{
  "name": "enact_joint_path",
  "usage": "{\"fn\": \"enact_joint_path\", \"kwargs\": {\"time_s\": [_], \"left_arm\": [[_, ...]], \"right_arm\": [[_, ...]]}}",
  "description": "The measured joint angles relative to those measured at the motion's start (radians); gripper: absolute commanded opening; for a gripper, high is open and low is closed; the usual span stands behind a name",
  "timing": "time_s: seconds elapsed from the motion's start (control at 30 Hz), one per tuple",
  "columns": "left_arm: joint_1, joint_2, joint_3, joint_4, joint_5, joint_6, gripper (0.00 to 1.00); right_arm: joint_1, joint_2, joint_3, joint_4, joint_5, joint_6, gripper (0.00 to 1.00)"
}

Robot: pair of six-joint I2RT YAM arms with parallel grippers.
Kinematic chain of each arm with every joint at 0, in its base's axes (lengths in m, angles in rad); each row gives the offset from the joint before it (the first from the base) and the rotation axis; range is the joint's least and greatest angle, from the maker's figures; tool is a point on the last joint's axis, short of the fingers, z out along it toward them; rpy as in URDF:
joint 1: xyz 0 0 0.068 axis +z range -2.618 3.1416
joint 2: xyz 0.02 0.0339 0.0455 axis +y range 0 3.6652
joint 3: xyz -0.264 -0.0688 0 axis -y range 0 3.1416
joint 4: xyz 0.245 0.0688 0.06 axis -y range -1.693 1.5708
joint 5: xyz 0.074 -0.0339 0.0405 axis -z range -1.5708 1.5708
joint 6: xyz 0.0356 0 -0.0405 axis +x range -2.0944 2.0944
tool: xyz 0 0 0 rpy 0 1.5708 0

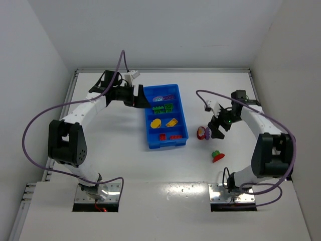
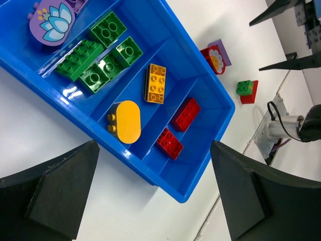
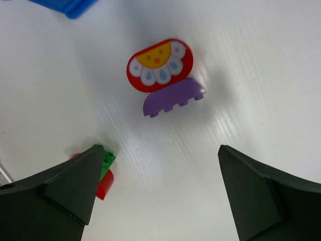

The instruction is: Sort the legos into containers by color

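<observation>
Step in hand: picking up the red flower piece [image 3: 159, 64], judged from where the right hand [image 3: 159, 150] hangs.
Right hand: released and empty, fingers spread wide above the tabletop [image 1: 241, 165], just to the right of the piece.
Left hand [image 1: 142, 97]: released as well, holding nothing, over the left side of the blue tray [image 1: 147, 120].
Where the piece is: on the tabletop just right of the tray's near right corner, outside every compartment.
Its neighbour: a purple arched piece [image 3: 173, 98] touches its right edge. I cannot tell whether the two are pressed together or only abut.
Facing: the flower print faces up at the wrist camera, so the red piece lies flat. The purple one's studs point toward the hand.
Long axis: the red oval runs left to right in the wrist view, tipped up a little at the right – roughly along the line on which the fingers close.
Doing it well: shift the hand left until the closing line crosses the red oval alone, then descend and clamp its two rounded ends. Held this way the purple piece should stay out of the pinch.
Risk: if the two are joined, both will lift together – they would need parting before sorting.
Other stray: a green-on-red piece [image 1: 217, 156] lies nearer the arm bases.
Likely destination: the tray's nearest compartment, where two red bricks [image 2: 186, 114] lie.
</observation>
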Motion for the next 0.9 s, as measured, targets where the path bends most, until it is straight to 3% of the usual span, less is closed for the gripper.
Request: {"fn": "enact_joint_path", "kwargs": {"time_s": [0.13, 0.57, 0.9], "left_arm": [[0.0, 0.0, 0.0, 0.001, 0.002, -0.003, 1.0], [0.0, 0.0, 0.0, 0.002, -0.002, 0.0, 1.0], [0.002, 0.001, 0.011, -0.012, -0.015, 0.019, 1.0]], "right_arm": [[0.036, -0.009, 0.014, 0.018, -0.009, -0.058, 0.97], [0.237, 0.261, 0.14, 0.024, 0.018, -0.154, 0.98], [0.267, 0.322, 0.152, 0.052, 0.08, -0.153, 0.99]]}}
